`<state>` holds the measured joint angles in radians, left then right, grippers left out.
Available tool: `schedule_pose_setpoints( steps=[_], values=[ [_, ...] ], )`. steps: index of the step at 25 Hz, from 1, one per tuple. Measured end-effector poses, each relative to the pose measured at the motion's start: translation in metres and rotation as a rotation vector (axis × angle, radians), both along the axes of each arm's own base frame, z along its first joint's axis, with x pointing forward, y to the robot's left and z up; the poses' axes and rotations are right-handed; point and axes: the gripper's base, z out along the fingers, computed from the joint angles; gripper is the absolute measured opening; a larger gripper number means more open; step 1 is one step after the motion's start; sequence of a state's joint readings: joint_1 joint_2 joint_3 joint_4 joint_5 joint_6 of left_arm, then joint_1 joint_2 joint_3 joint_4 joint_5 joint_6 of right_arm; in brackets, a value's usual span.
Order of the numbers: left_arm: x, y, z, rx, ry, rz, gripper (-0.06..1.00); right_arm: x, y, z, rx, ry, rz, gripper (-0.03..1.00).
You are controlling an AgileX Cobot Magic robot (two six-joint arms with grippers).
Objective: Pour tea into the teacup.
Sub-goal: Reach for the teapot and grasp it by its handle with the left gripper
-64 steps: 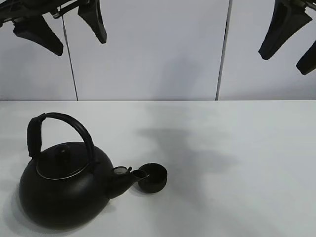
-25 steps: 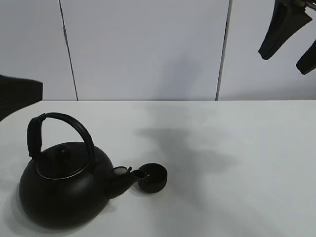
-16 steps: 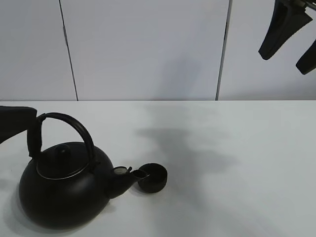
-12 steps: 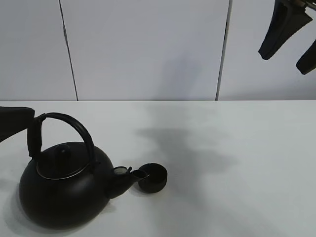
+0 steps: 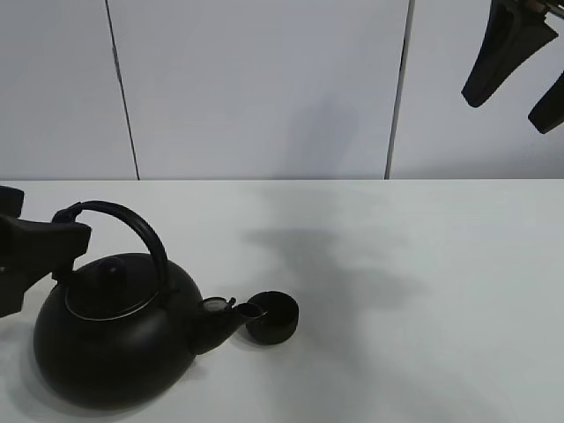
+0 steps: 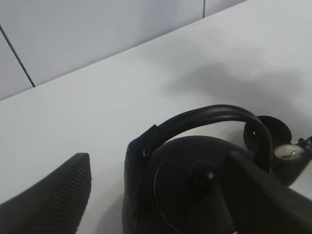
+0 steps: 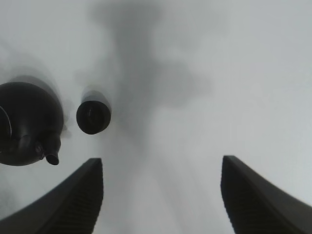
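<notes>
- Count: 2 claws, 1 kettle, 1 teacup, all on or over one white bench [image 5: 423,352].
- Left claw [image 6: 158,158]: low at the bench's far left. Jaws spread wide and gripping nothing. In the wrist view the rear end of the kettle handle sits between them.
- Kettle [image 5: 115,344]: big, black and upright at front left. Arched handle up, lid on, spout pointing right.
- Teacup [image 5: 273,317]: small, black and upright on the bench, just right of the spout tip. Can't tell if they touch.
- Right claw [image 5: 504,115]: high at far right, well apart from kettle and teacup. Jaws apart, empty.
</notes>
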<state>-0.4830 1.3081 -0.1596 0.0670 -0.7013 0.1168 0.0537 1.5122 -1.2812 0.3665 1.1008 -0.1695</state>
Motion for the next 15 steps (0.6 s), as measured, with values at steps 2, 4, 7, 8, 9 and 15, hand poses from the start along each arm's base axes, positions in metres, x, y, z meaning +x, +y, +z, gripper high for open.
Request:
schedule_pose_setpoints(
  steps=[2,4,7,8,9,15],
  values=[
    [0.005,-0.002,-0.006,-0.014,-0.01,0.002,0.54,0.0,0.0,0.0,0.0,0.0,0.0,0.47],
    [0.009,-0.003,-0.012,-0.031,-0.015,0.023,0.54,0.0,0.0,0.0,0.0,0.0,0.0,0.47],
    [0.017,-0.002,-0.019,-0.066,-0.042,0.084,0.54,0.0,0.0,0.0,0.0,0.0,0.0,0.47],
    [0.019,-0.002,-0.021,-0.073,-0.061,0.101,0.54,0.0,0.0,0.0,0.0,0.0,0.0,0.47],
    [0.021,-0.001,-0.024,-0.071,-0.072,0.111,0.54,0.0,0.0,0.0,0.0,0.0,0.0,0.47],
    [0.026,0.0,-0.045,-0.034,-0.016,0.143,0.54,0.0,0.0,0.0,0.0,-0.002,-0.001,0.47]
  ],
)
